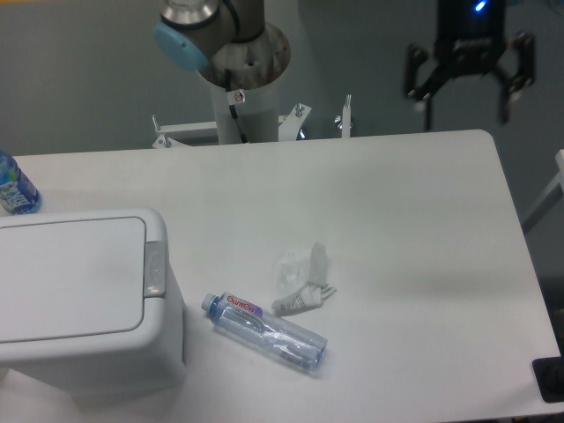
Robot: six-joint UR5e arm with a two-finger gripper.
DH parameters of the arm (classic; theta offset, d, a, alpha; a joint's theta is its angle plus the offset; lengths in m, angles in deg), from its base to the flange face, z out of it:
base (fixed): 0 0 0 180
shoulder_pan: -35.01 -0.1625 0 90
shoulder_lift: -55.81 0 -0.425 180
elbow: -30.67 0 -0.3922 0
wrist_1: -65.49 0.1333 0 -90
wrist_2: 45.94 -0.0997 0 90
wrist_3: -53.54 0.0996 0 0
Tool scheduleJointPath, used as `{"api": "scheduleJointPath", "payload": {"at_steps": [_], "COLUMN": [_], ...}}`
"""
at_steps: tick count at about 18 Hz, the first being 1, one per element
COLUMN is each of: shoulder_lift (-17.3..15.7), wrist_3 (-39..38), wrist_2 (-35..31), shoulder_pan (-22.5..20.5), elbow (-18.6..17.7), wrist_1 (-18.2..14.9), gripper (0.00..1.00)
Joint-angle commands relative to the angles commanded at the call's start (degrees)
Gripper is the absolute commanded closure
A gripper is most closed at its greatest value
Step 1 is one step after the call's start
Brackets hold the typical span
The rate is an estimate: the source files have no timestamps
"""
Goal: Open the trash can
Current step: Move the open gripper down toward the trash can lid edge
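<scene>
The claw (467, 104), fingers spread apart and holding nothing, hangs beyond the far right edge of the white worktop (397, 229), well apart from every object. Near the worktop's middle lie a crumpled clear wrapper (300, 264), a small tube (298, 300) and a clear plastic bottle (264, 330) on its side. The trash can (84, 304), lid shut with its grey push-button strip (155, 269) facing right, stands at the near left; a blue-labelled bottle (13, 187) is behind it.
</scene>
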Motion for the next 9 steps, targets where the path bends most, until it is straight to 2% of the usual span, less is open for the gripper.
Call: {"api": "scheduleJointPath", "payload": {"at_steps": [2, 9], "shoulder_lift": [1.15, 3.00], "wrist_3": [-4.42, -15.23], "wrist_2": [-1.06, -0.63], "shoulder_pan": [3.96, 12.50], "elbow": [0.80, 0.98], "wrist_1": [0.09, 0.00], "gripper": [0.00, 0.00]}}
